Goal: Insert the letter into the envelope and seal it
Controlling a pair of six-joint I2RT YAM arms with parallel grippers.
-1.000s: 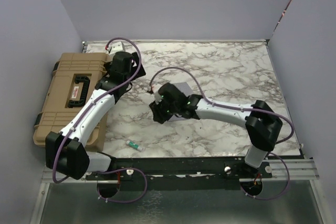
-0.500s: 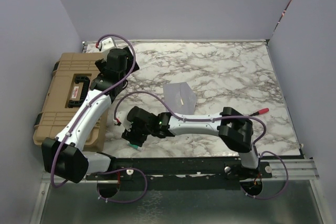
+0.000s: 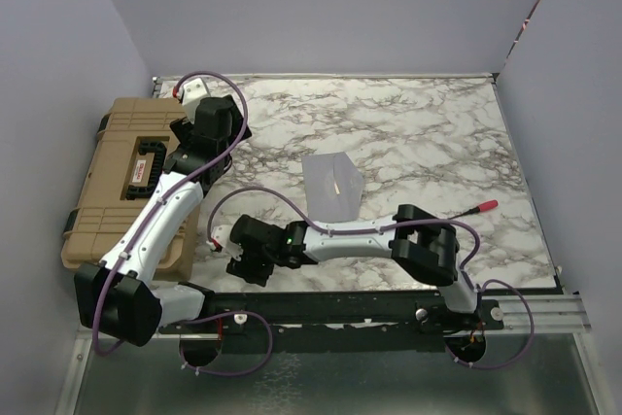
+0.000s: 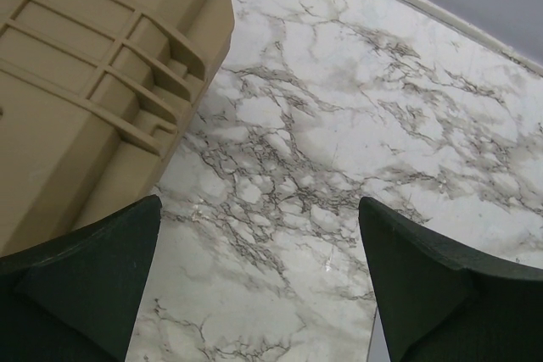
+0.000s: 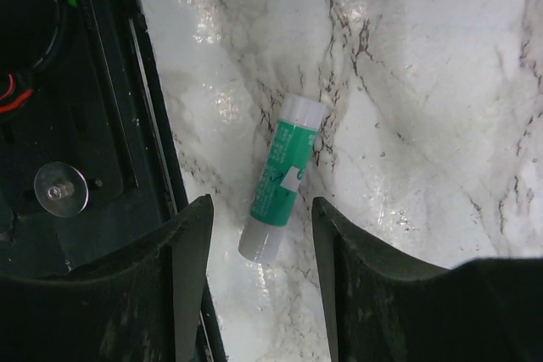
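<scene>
envelope [image 3: 330, 185]: flat light-grey paper, laid mid-table on glossy marble-patterned table [image 3: 428, 133], thin tan streak seen on it | right gripper [image 5: 259, 218]: jaws parted, green-white cylindrical glue stick [image 5: 276, 180] straddled, not clamped | left gripper [image 4: 259, 209]: spread wide, nothing held, beside ribbed tan hard case [image 4: 85, 82], lid closed

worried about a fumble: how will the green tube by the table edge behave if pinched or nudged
The green tube is a smooth cylinder lying on the glossy table, so a nudge would likely roll it. It looks rigid, probably light.
</scene>
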